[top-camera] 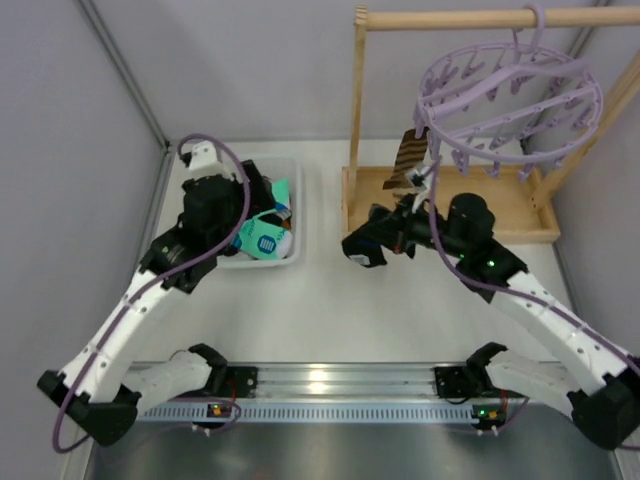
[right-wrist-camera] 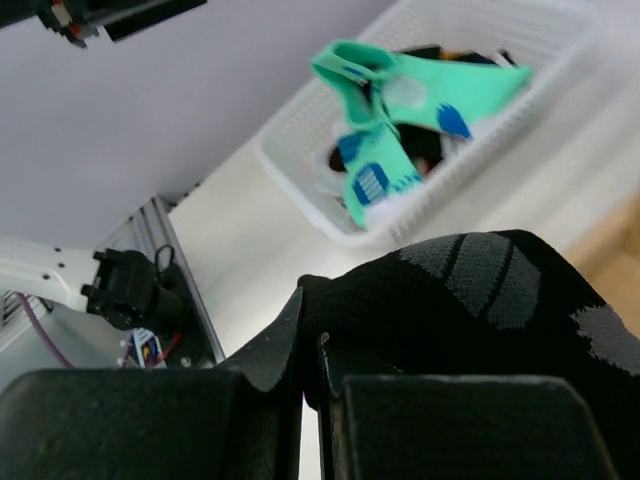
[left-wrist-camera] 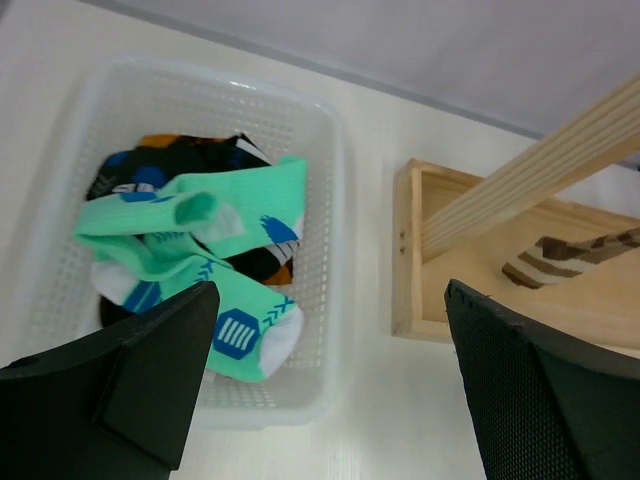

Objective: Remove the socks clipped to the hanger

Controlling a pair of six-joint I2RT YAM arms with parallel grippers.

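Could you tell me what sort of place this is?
Probably a robot lab bench staged for laundry: plain grey walls, a lavender clip hanger on a wooden rack, and a white basket of socks.

Built from white tubular links between black joint housings, alike on left arm (top-camera: 130,320) and right arm (top-camera: 545,310). Trailed by looping purple cables (top-camera: 62,425). Marked by a small green lamp (top-camera: 490,264). Tipped at the left gripper (left-wrist-camera: 325,295) with matte black, finely dimpled fingers (left-wrist-camera: 530,400).
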